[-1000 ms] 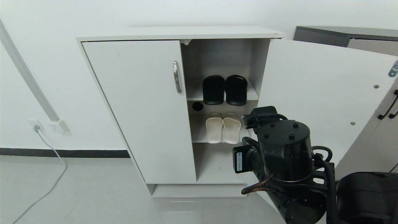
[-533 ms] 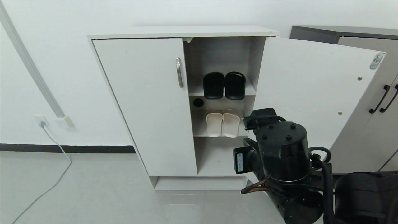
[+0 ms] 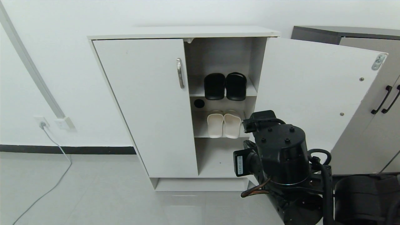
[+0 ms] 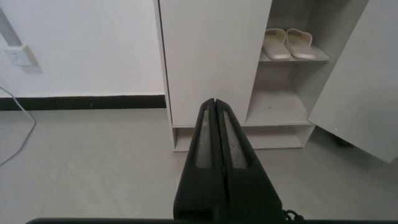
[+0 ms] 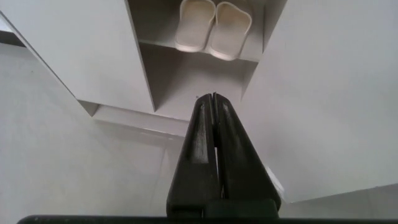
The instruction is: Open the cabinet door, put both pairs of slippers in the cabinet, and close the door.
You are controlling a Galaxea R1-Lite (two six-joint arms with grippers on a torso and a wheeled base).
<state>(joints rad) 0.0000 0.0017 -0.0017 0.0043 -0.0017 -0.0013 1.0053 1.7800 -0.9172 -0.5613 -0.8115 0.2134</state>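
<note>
The white sticker [image 3: 239,164] on my right arm carries print too small to read.

Both pairs sit inside the cabinet [image 3: 184,32]. The black slippers [image 3: 225,86] are on the upper shelf and the white slippers [image 3: 224,125] on the shelf below. Each pair lies side by side and touching. Their long axes run front to back, with the heels facing out and the strapped toe ends pointing in toward the back panel.

The right door [image 3: 312,90] stands swung wide open, and the left door [image 3: 147,106] is shut, its metal handle [image 3: 179,73] upright.

My right gripper [image 5: 213,96] has its fingers pressed together on nothing. It hangs in front of the open side, aimed at the bare compartment under the white pair and well apart from both pairs.

My left gripper [image 4: 214,101] also has its fingers pressed together and empty. It is over the floor [image 3: 93,200], pointing at the foot of the shut door, far from the slippers.
</note>
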